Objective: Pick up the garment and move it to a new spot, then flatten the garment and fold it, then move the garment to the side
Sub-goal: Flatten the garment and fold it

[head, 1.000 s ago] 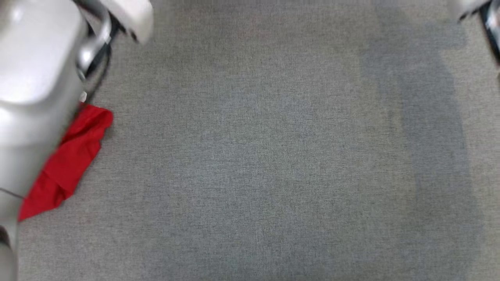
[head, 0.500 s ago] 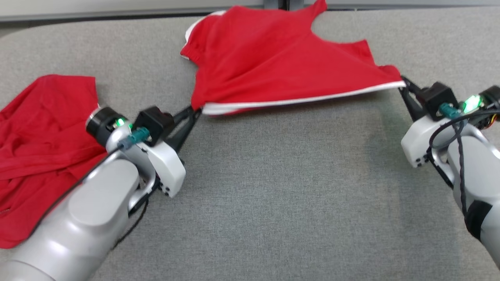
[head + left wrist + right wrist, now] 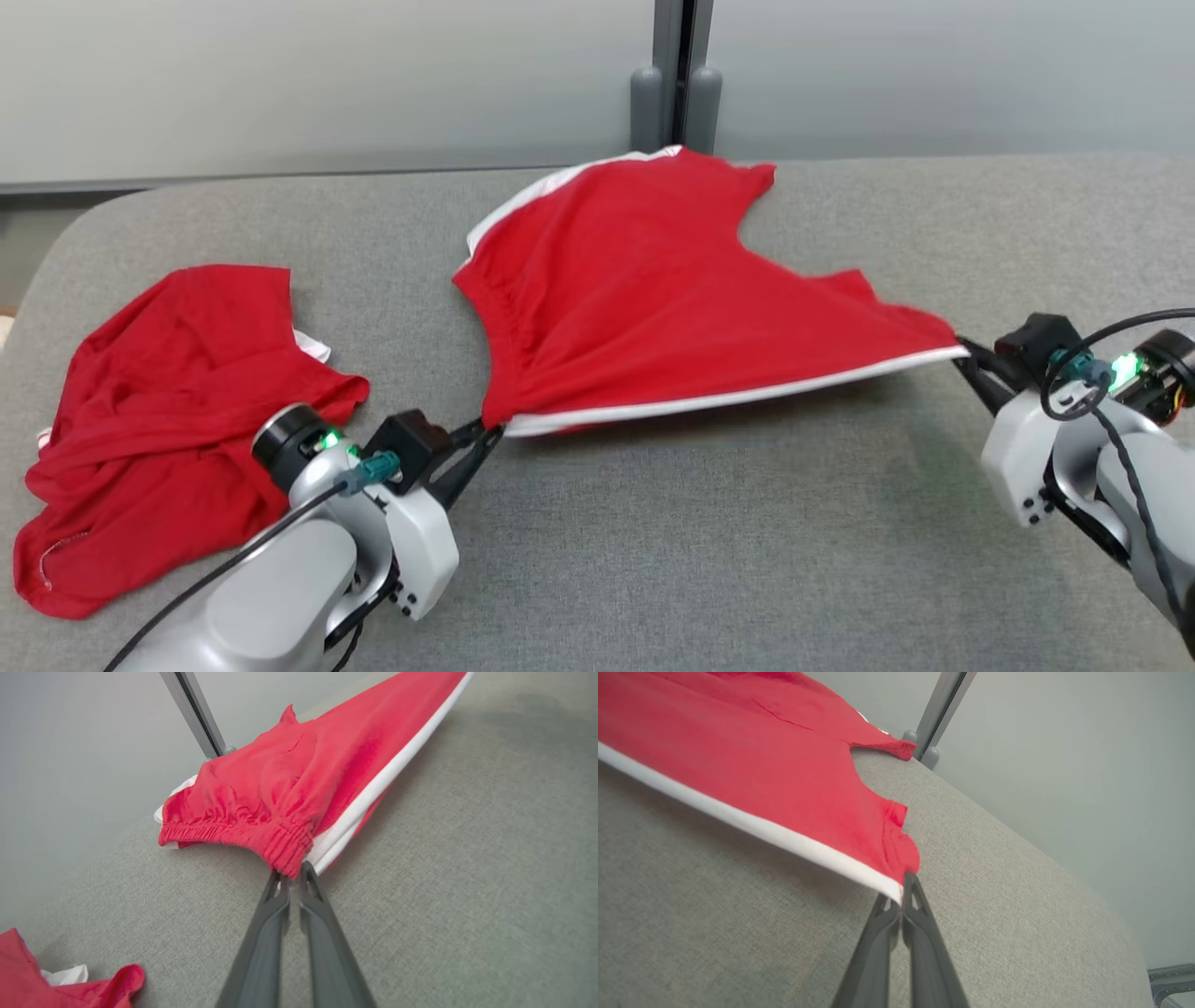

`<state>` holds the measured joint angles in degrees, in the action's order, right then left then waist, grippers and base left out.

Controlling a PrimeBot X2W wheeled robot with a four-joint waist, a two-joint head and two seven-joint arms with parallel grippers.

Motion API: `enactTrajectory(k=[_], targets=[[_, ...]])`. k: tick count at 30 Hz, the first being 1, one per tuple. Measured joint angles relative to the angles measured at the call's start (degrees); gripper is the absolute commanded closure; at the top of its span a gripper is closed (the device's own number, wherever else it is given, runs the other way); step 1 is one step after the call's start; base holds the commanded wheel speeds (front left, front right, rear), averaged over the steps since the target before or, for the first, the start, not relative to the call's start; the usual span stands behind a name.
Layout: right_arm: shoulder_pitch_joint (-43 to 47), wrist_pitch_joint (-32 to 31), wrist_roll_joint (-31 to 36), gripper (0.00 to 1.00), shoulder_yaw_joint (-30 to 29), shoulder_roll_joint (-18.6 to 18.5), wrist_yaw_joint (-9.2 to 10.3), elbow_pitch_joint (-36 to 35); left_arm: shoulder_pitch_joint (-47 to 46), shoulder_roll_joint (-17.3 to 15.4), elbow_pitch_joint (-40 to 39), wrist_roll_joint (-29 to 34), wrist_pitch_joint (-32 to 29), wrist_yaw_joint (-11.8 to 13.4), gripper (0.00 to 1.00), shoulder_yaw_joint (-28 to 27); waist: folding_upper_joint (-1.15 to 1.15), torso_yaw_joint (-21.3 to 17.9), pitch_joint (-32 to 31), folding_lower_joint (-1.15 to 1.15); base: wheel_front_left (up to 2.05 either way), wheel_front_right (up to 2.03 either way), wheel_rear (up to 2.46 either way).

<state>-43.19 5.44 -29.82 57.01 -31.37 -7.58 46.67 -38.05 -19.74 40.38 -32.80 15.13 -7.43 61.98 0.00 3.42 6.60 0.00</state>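
A red garment (image 3: pixel 672 299) with a white side stripe hangs stretched above the grey table (image 3: pixel 709 560), its far end resting near the back edge. My left gripper (image 3: pixel 490 434) is shut on its elastic waistband corner (image 3: pixel 287 851). At the other end, my right gripper (image 3: pixel 962 355) is shut on the hem corner (image 3: pixel 901 872). The white stripe (image 3: pixel 728 397) runs taut between the two grippers. In the left wrist view my gripper (image 3: pixel 292 875) pinches the gathered band. The right gripper (image 3: pixel 902 896) in its own wrist view pinches the stripe's end.
A second red garment (image 3: pixel 168 411) lies crumpled at the table's left side, its edge also in the left wrist view (image 3: pixel 60 984). A grey wall with a vertical post (image 3: pixel 677 75) stands behind the table. Bare grey cloth lies in front of the stretched garment.
The head camera has swung upward, so the wall now shows. Both grippers keep hold of the garment's corners, stretched between them as half a second ago.
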Motion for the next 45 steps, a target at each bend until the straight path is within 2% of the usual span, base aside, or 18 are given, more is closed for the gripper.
enactTrajectory(k=[6,12,13,16,18,19,26,29,32,36,45], targets=[[0.37,-6.57,-9.5,1.0,9.49,-9.68,0.0,-11.9,2.52,-2.26,-5.43,-4.34,-3.27,-0.01,1.0,5.64,0.0,-0.18,-2.55,0.0,0.0,0.0,0.0],[1.46,-10.8,-15.58,1.0,13.85,-18.38,-0.01,-22.05,3.97,-7.6,-14.62,-9.72,-8.08,-0.02,1.0,9.43,0.0,-0.31,-4.22,0.0,0.0,0.0,0.0],[1.46,-10.8,-15.58,1.0,13.85,-18.38,-0.01,-22.05,3.97,-7.6,-14.62,-9.72,-8.08,-0.02,1.0,9.43,0.0,-0.31,-4.22,0.0,0.0,0.0,0.0],[2.44,-12.88,-16.36,1.0,14.97,-22.65,-0.05,-27.31,4.88,-10.58,-19.98,-10.8,-11.06,-0.07,1.0,10.47,0.0,-0.46,-4.78,0.0,0.0,0.0,0.0],[3.32,-15.63,-16.36,1.0,15.71,-26.54,-0.09,-32.73,5.95,-13.81,-25.66,-11.61,-14.36,-0.07,1.0,10.99,0.0,-0.73,-5.22,0.0,0.0,0.0,0.0],[3.32,-15.63,-16.36,1.0,15.71,-26.54,-0.09,-32.73,5.95,-13.81,-25.66,-11.61,-14.36,-0.07,1.0,10.99,0.0,-0.73,-5.22,0.0,0.0,0.0,0.0],[5.23,-20.6,-15.69,1.0,16.29,-34.28,-0.25,-43.99,8.76,-21.28,-36.76,-14.28,-20.33,-0.08,1.0,11.31,0.0,-1.57,-5.68,0.0,0.0,0.0,0.0],[5.14,-22.37,-15.68,1.0,16.14,-36.66,-0.26,-47.23,9.11,-23.28,-40.06,-15.25,-21.17,-0.07,1.0,11.14,0.0,-1.61,-5.54,0.0,0.0,0.0,0.0],[3.16,-22.58,-15.15,1.0,14.26,-37.4,-0.26,-47.75,8.5,-23.8,-41.79,-15.26,-20.89,0.64,1.0,9.95,0.0,-1.23,-5.06,0.0,0.0,0.0,0.0],[1.07,-22.72,-12.54,1.0,13.58,-37.0,-0.26,-46.87,6.31,-22.83,-41.58,-14.41,-20.11,1.55,1.0,8.51,0.0,0.03,-4.43,0.0,0.0,0.0,0.0],[-10.57,-25.08,-8.21,1.0,13.92,-36.39,-0.16,-45.62,0.59,-16.84,-35.83,-13.5,-17.52,3.3,1.0,4.98,0.0,3.67,0.05,0.0,0.0,0.0,0.0]])
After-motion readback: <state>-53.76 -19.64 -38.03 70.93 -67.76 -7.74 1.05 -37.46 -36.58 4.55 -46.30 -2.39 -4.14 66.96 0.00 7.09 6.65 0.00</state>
